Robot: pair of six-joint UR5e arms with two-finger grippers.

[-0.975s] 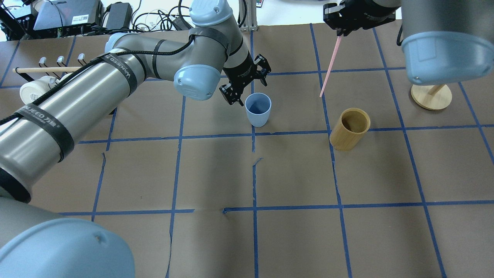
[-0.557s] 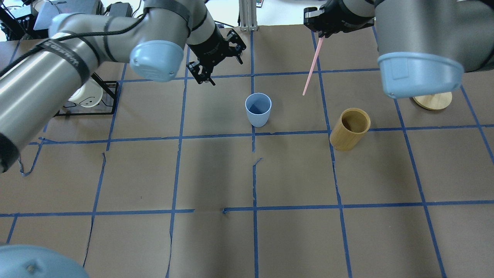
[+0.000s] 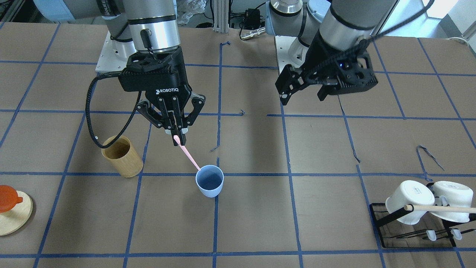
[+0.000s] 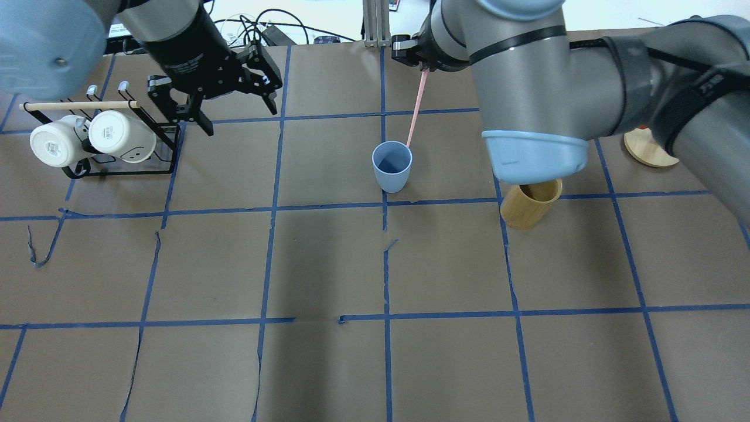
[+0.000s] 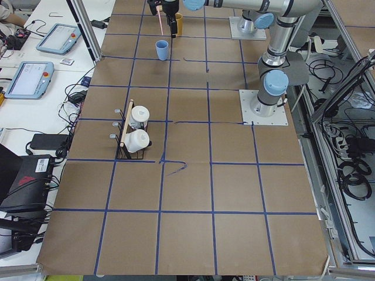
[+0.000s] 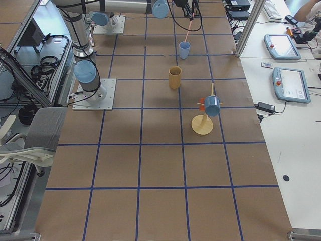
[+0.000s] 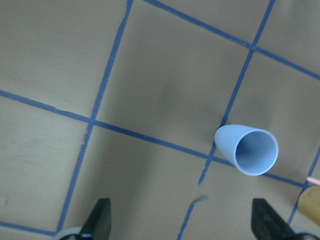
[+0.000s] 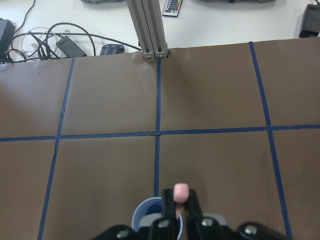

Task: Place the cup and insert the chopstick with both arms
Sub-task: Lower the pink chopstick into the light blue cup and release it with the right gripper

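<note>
Looks to be the insertion step. Pinching the chopstick (image 4: 415, 111) by its top end between the right fingers (image 3: 181, 132), pressed together on it, and slanting it down to the rim of the cup (image 4: 391, 166), at about 1 o'clock in the overhead view. Cannot tell a tip already inside from a tip just at the lip. Cup upright near the middle of the counter (image 4: 328, 258), beside a blue tape crossing. Left fingers (image 7: 98, 220) spread wide on nothing, off toward 10 o'clock from the cup and well apart from it.

To do it well, probably: bring the tip over the middle of the opening before lowering. Lower slowly along the stick's own line, not sideways, since a nudge at the rim could likely tip or slide so light a cup. Let go only with the lower end on the bottom and the shaft leaning on the rim. Keep the left fingers clear.

Counted: one cup, one chopstick, two arms. Also one tan bamboo cylinder (image 4: 530, 205) at 4 o'clock from the cup, two white mugs (image 4: 122, 136) on one black rack (image 4: 174, 146), one wooden rod (image 4: 79, 106) and one round wooden stand (image 4: 650, 153).
</note>
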